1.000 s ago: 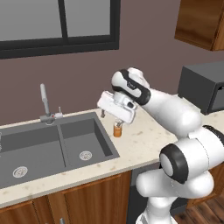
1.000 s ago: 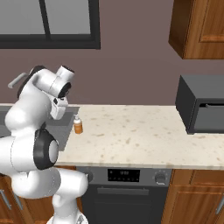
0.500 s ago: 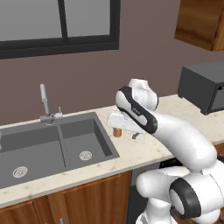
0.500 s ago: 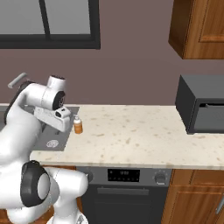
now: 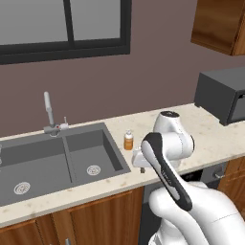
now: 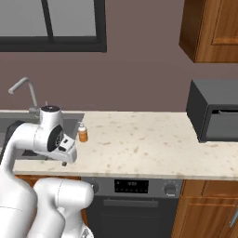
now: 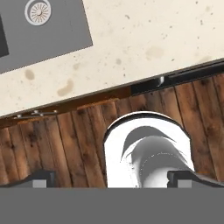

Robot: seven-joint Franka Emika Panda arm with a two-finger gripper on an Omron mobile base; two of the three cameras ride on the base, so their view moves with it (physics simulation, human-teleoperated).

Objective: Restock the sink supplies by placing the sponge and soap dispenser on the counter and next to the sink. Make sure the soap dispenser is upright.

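- Amber soap dispenser [image 5: 128, 140] stands upright on the counter [image 5: 210, 139], just beside the sink [image 5: 57, 160].
- Gripper [image 7: 111, 179], spread wide and empty, hangs near the dispenser; a careless swing could topple it.

The soap dispenser [image 5: 128, 140], a small orange-amber bottle with a pale pump top, is seen standing upright on the cream speckled counter [image 5: 210, 139], just beside the right rim of the dark grey double-basin sink [image 5: 57, 160]. From the right base view, the bottle [image 6: 82, 133] is set near the sink's corner [image 6: 69, 122].
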